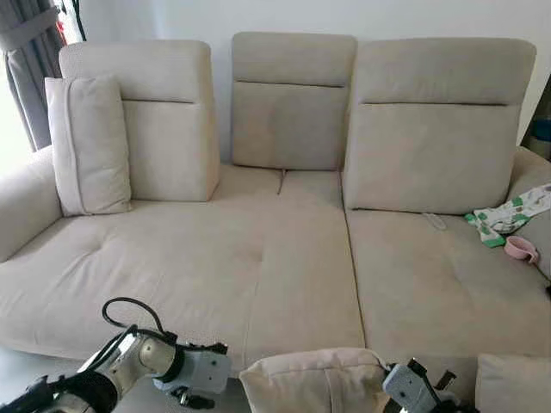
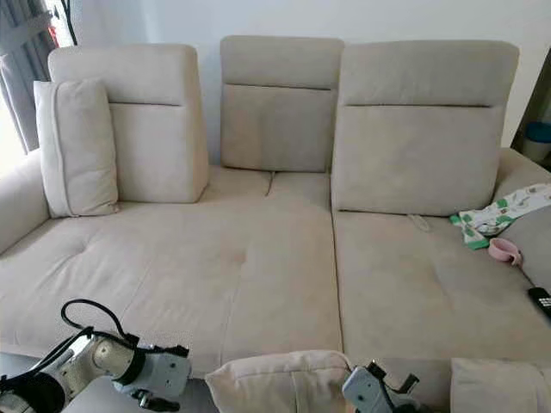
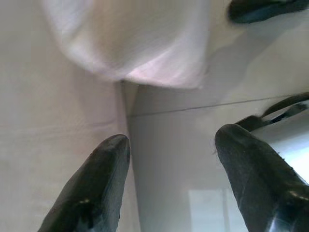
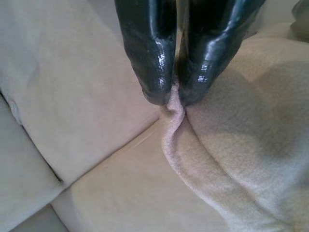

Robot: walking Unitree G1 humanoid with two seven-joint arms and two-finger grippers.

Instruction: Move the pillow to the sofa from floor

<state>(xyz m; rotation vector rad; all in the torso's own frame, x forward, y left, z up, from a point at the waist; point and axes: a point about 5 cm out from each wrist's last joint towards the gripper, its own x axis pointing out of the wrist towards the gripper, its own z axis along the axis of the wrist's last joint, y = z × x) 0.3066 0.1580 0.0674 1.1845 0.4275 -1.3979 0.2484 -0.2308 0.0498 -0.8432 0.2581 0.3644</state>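
Observation:
A beige pillow (image 1: 314, 379) is held up low in front of the sofa's front edge, between my two arms. My right gripper (image 4: 176, 99) is shut on a pinched fold of the pillow's fabric (image 4: 231, 159); its wrist (image 1: 413, 387) sits just right of the pillow. My left gripper (image 3: 171, 140) is open, its two black fingers apart with nothing between them, and the pillow (image 3: 140, 43) lies beyond their tips. The left arm (image 1: 185, 374) is just left of the pillow. The wide beige sofa (image 1: 258, 258) stretches ahead.
A second beige pillow (image 1: 89, 142) leans upright at the sofa's left end. On the right seat lie a green-and-white cloth (image 1: 508, 215), a pink cup (image 1: 521, 249) and a black remote (image 2: 541, 299). Another cushion (image 1: 512, 383) sits at the lower right. A grey curtain (image 1: 30, 60) hangs at far left.

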